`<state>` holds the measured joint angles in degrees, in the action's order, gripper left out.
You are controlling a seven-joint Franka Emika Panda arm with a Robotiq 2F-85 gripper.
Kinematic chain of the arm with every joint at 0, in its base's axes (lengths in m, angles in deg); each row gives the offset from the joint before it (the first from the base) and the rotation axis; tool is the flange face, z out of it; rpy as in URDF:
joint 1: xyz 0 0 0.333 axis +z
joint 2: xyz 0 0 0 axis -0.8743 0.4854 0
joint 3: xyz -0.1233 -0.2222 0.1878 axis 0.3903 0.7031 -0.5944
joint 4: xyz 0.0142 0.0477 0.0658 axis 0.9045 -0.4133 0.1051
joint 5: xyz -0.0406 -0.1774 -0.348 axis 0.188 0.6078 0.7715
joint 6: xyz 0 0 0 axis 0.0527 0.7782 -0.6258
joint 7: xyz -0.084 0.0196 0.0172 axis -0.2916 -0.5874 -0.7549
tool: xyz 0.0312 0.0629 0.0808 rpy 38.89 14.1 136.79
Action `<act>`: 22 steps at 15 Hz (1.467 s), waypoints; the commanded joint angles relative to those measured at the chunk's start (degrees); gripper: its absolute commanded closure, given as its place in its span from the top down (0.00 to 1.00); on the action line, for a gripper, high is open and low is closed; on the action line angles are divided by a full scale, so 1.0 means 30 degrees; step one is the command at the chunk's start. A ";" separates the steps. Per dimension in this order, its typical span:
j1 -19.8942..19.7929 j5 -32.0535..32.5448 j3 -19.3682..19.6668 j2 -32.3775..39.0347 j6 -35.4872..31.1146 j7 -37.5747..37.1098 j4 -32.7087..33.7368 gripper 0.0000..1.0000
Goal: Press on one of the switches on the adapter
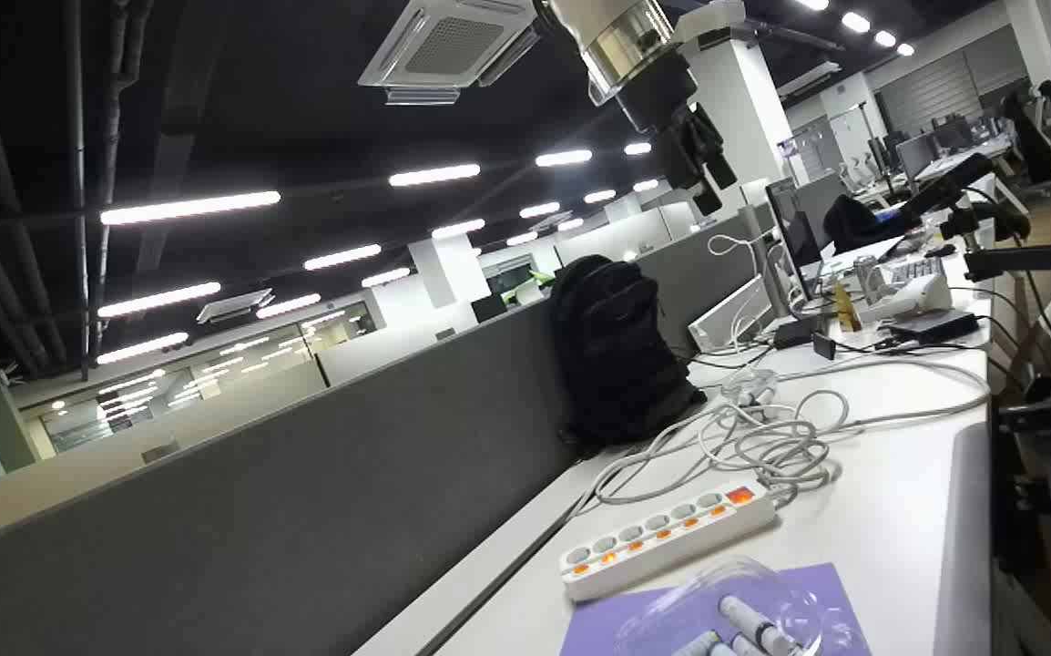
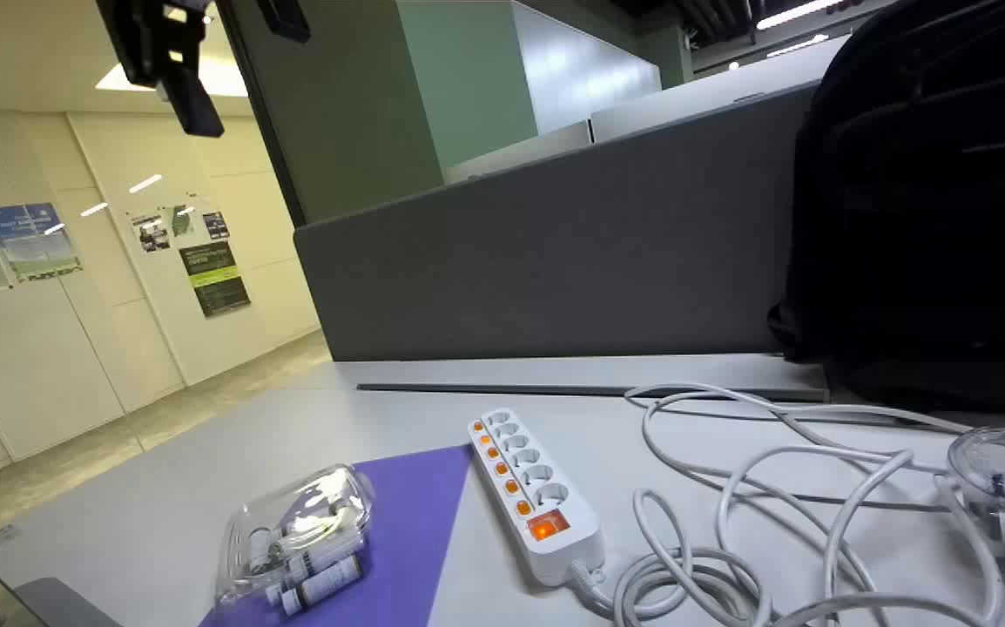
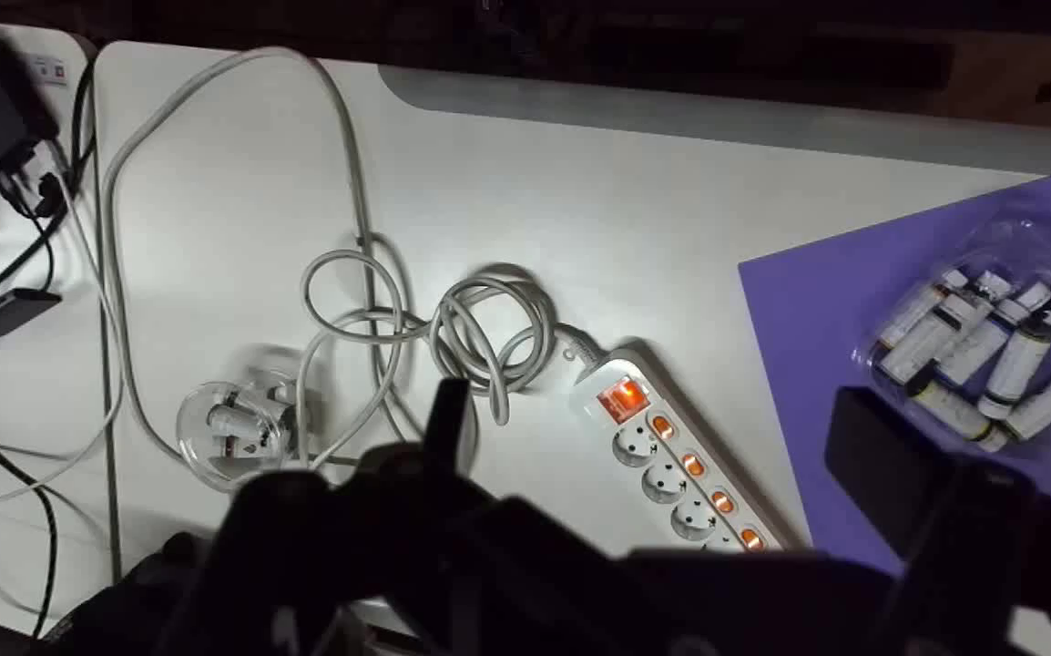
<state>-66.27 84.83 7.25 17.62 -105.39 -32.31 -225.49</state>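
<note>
The adapter, a long white power strip point(image 1: 676, 544), lies on the white table and also shows in an exterior view point(image 2: 568, 522). It has a row of round sockets, small orange switches and a larger orange-red switch point(image 2: 547, 524) at the cord end. The larger switch point(image 3: 623, 399) glows in the wrist view. My gripper point(image 1: 715, 187) is high above the table; its fingers also show in an exterior view point(image 2: 243, 70). In the wrist view the gripper's fingers point(image 3: 662, 437) are wide apart with nothing between them; the adapter lies far below. Its far end is hidden behind the gripper body.
A purple sheet point(image 2: 420, 522) lies beside the adapter, bearing a clear container point(image 2: 241, 557) of small bottles. Tangled white cables point(image 1: 780, 446) lie at the cord end, near another clear container point(image 3: 234, 428). A black backpack point(image 1: 617, 355) stands against the grey partition point(image 1: 307, 510).
</note>
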 commanded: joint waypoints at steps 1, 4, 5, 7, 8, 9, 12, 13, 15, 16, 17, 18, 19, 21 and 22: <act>0.0466 0.0195 0.0354 0.0024 0.0083 -0.0203 0.0059 1.00; 0.0465 0.0195 0.0353 0.0003 0.0073 -0.0203 0.0060 1.00; 0.0466 0.0195 0.0353 0.0003 0.0073 -0.0203 0.0060 1.00; 0.0465 0.0195 0.0353 0.0003 0.0072 -0.0203 0.0060 1.00; 0.0465 0.0195 0.0353 0.0003 0.0072 -0.0203 0.0060 1.00; 0.0465 0.0195 0.0353 0.0003 0.0071 -0.0203 0.0060 1.00; 0.0465 0.0195 0.0353 0.0003 0.0071 -0.0203 0.0060 1.00; 0.0465 0.0195 0.0353 0.0003 0.0071 -0.0203 0.0060 1.00; 0.0465 0.0195 0.0353 0.0003 0.0070 -0.0203 0.0060 1.00; 0.0396 0.0341 0.0331 0.0074 -0.0355 -0.0453 0.0068 1.00; 0.0293 0.0596 0.0308 0.0351 -0.1136 -0.0785 0.0136 1.00; 0.0147 0.0860 0.0288 0.0623 -0.2091 -0.1153 0.0178 1.00; 0.0031 0.1214 0.0330 0.1044 -0.3464 -0.1410 0.0201 1.00; -0.0166 0.1724 0.0508 0.2160 -0.6665 -0.1865 0.0317 1.00; -0.0256 0.1828 0.0594 0.3018 -0.8162 -0.1967 0.0533 1.00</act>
<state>-66.58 88.23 8.16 20.87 -120.49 -35.06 -225.62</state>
